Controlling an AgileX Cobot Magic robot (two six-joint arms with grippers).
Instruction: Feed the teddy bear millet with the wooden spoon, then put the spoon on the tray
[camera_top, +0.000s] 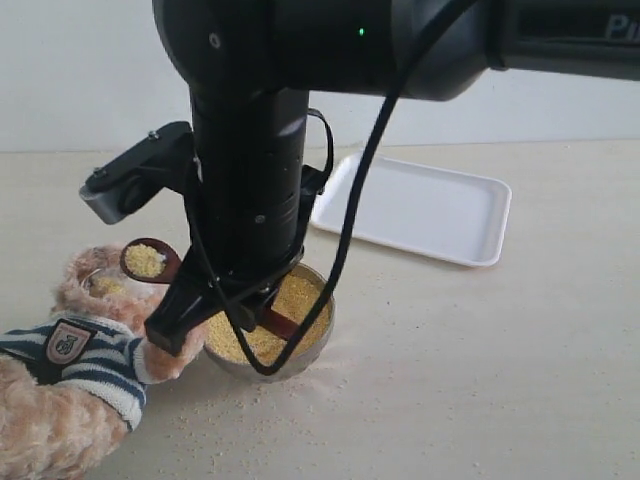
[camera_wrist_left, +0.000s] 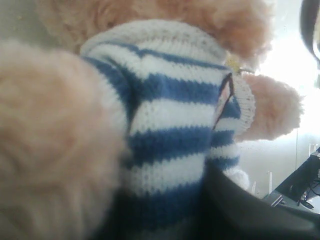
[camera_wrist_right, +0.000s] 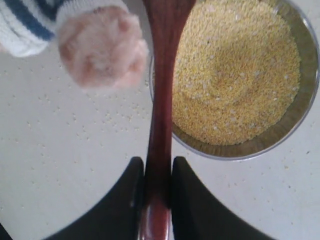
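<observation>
At the far left the teddy bear (camera_top: 70, 370) lay on the surface (camera_top: 480, 360). Its striped shirt filled the left wrist view, close against the dark left tool (camera_wrist_left: 240, 207), and I could not tell whether that tool was open or closed. The wooden spoon (camera_top: 168, 270), loaded with millet (camera_top: 145, 260), was held just beside the bear's head. The right tool (camera_wrist_right: 157, 167) was clamped on the spoon's slim handle, which passed over the edge of the steel bowl (camera_top: 318, 348). More millet filled that bowl, with loose grains (camera_top: 250, 410) scattered around it. The white tray (camera_top: 415, 210) lay well apart to the right.
</observation>
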